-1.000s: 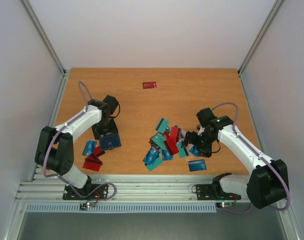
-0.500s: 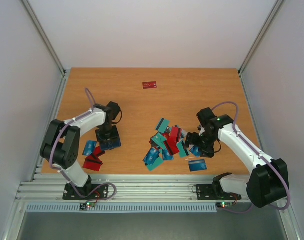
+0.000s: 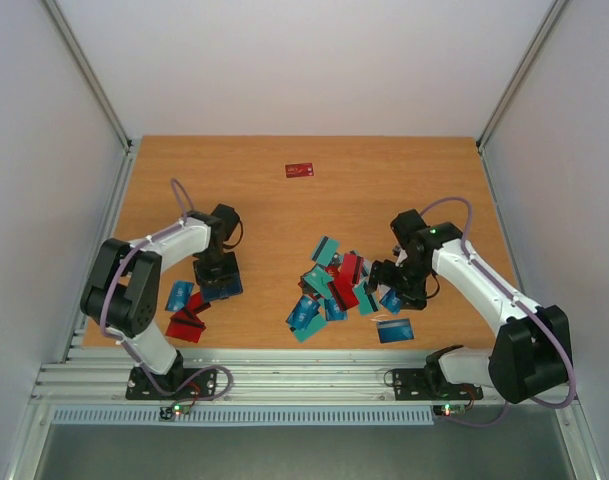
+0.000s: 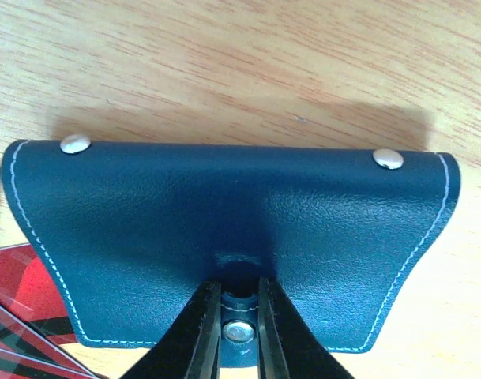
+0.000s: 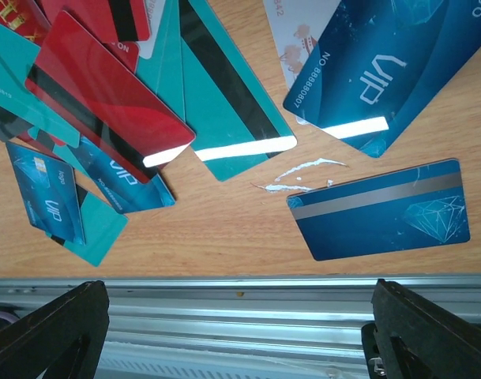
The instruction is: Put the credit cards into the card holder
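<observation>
A: Status, card holder [image 4: 232,221]?
B: Flat on counter [image 4: 224,63]; left hand [image 4: 238,286] pinched nearly shut on its clasp tab [image 4: 238,332]. Looks soft, light; the tab's the handle.
A: And the credit cards [image 5: 106,87]?
B: Loose pile under right hand [image 5: 236,316], which is wide open and empty. Likely stiff, slick; grab an edge.

A brown wood table [image 3: 284,210] is seen, and many things are laid on it. One red card [image 3: 299,170] is set alone at the far side. A big pile of cards [image 3: 329,285] in teal, red and blue is heaped to the right of the middle, and many of them are laid over each other. One blue card [image 3: 395,330] is placed flat near the pile, by the front edge, with its grey stripe up. A small white mark [image 5: 299,175] is seen on the wood next to it. On the left, the dark blue card holder [image 3: 220,285] is found. A few red and blue cards [image 3: 184,315] are stacked close by it, nearer the front.
</observation>
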Controlling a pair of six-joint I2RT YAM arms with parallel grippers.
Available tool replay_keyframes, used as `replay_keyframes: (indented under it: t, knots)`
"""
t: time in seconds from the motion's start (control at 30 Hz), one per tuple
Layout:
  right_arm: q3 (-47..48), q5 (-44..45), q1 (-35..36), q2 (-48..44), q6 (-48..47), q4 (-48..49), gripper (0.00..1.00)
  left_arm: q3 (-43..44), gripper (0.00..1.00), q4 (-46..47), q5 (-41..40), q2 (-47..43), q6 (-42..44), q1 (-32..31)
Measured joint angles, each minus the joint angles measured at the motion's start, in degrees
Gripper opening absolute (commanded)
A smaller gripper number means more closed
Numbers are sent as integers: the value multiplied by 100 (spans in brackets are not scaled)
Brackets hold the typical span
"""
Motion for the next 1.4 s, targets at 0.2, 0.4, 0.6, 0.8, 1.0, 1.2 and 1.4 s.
replay_keyframes:
  t: [0.2, 0.4, 0.6, 0.8, 1.0, 1.2, 1.4]
  knots:
    - [157, 50, 0, 48, -68, -15, 93, -83, 7, 221, 317, -131, 179, -15]
    - [474, -44, 0, 188, -208, 85, 94, -42, 7, 780, 841, -299, 739, -415]
    - [721, -590, 2, 560, -426, 437, 94, 330, 7, 955, 1156, -623, 1550, -901]
    - [1003, -1499, 22, 1154, -501, 901, 92, 372, 7, 1032, 1281, -822, 2201, -988]
    - [1281, -2105, 275, 1703, -400, 1366, 91, 422, 7, 1058, 1377, -953, 2332, -1021]
    - [1744, -2293, 789, 2087, -662, 1578, 85, 428, 7, 1095, 1449, -1300, 2433, -1043]
    - [1910, -2177, 1349, 2457, -1360, 1961, 81, 428, 7, 1093, 1539, -1368, 2568, -1043]
